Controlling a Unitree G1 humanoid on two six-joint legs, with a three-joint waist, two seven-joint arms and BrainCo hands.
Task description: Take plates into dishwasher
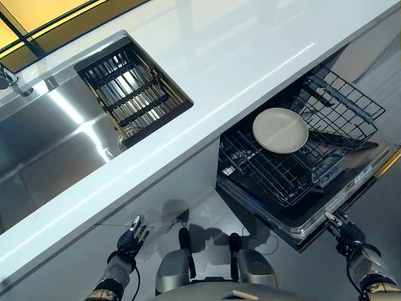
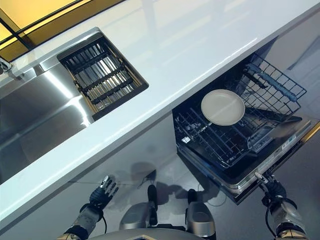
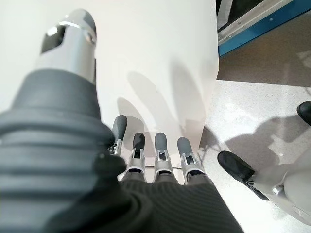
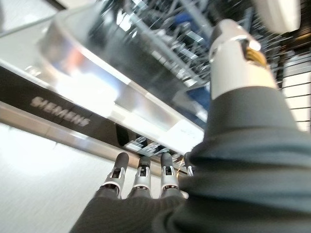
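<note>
A round pale plate (image 1: pixel 280 130) stands in the black wire rack (image 1: pixel 338 103) pulled out of the open dishwasher (image 1: pixel 326 207) under the counter; it also shows in the right eye view (image 2: pixel 222 107). My left hand (image 1: pixel 130 241) hangs low by the cabinet front, fingers straight and empty, as its wrist view (image 3: pixel 155 160) shows. My right hand (image 1: pixel 344 231) is low beside the outer edge of the dishwasher door, fingers straight and empty in its wrist view (image 4: pixel 141 177).
A white countertop (image 1: pixel 238 56) runs across the view. A steel sink (image 1: pixel 50 138) is set in it at the left, with a black slatted drainer tray (image 1: pixel 133 91) holding no dishes. A tap (image 1: pixel 7 78) shows at the far left.
</note>
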